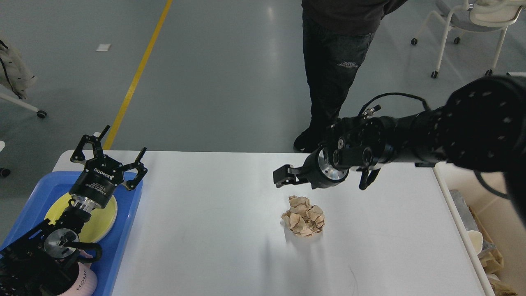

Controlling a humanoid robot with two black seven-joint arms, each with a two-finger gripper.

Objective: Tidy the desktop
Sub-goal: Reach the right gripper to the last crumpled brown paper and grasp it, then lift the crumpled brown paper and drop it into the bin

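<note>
The desktop (213, 238) is a wide white tabletop. A crumpled brown paper ball (303, 221) lies on it right of centre. My right gripper (284, 176) reaches in from the right and hovers above and slightly beyond the ball, apart from it. It is dark and its fingers overlap in view, so whether it is open or closed is unclear; it is empty. My left gripper (123, 142) is open and empty over the far end of a blue tray (130, 218) at the left.
The tray holds a yellow plate (104, 213) and a pink cup (85, 283). A cream bin (461, 230) with scraps stands at the table's right edge. A person (335, 61) stands at the far edge. A chair (468, 20) stands at the back right.
</note>
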